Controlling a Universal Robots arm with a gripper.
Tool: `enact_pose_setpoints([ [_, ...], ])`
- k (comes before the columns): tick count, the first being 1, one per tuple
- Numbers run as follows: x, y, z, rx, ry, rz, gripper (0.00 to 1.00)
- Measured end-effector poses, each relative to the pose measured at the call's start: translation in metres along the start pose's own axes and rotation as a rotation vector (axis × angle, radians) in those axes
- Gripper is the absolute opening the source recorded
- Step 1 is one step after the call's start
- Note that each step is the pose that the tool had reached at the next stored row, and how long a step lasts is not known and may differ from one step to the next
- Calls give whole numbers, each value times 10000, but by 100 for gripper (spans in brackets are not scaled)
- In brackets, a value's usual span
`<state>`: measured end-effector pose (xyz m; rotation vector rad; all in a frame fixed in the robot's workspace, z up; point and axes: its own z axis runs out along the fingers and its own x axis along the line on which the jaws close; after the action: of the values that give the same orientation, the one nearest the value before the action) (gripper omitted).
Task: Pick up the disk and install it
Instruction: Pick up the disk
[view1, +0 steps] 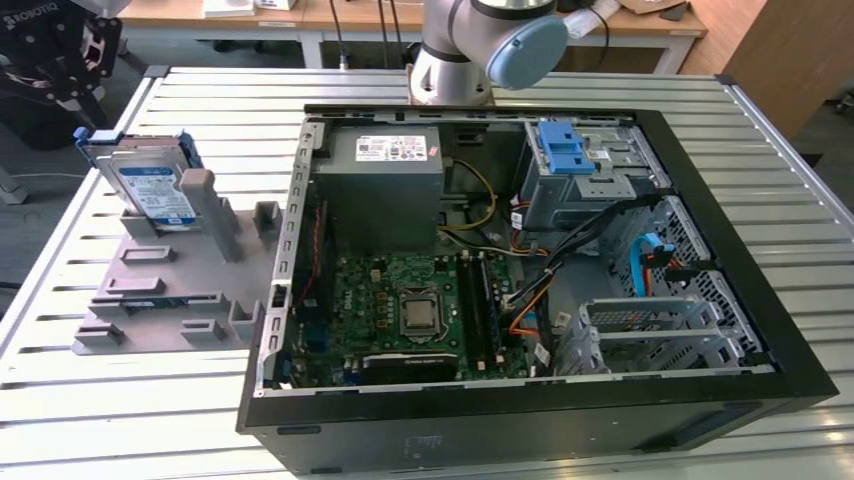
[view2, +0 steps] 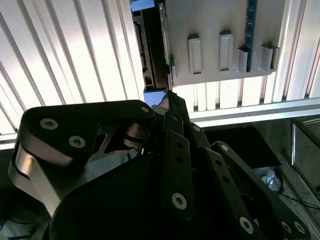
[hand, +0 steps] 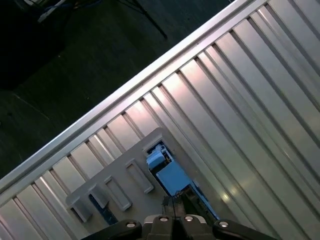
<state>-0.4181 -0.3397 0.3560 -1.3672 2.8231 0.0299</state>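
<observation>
Disk (view1: 150, 188) — upright in your grey holder (view1: 147, 300) on the worktop (view1: 107, 400); gripper (hand: 174, 200) hangs over it, fingers (view2: 176, 120) pressed together, empty.

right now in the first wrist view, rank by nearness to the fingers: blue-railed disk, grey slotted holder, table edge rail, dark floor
1. blue-railed disk, right ahead
2. grey slotted holder, beneath it
3. table edge rail, beyond
4. dark floor, outermost
</observation>
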Motion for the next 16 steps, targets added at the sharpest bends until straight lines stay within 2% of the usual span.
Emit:
enact_pose_setpoints([
  [10, 0, 0, 4, 60, -42, -1088, 11],
  [16, 0, 0, 5, 58, -39, -1844, 11],
])
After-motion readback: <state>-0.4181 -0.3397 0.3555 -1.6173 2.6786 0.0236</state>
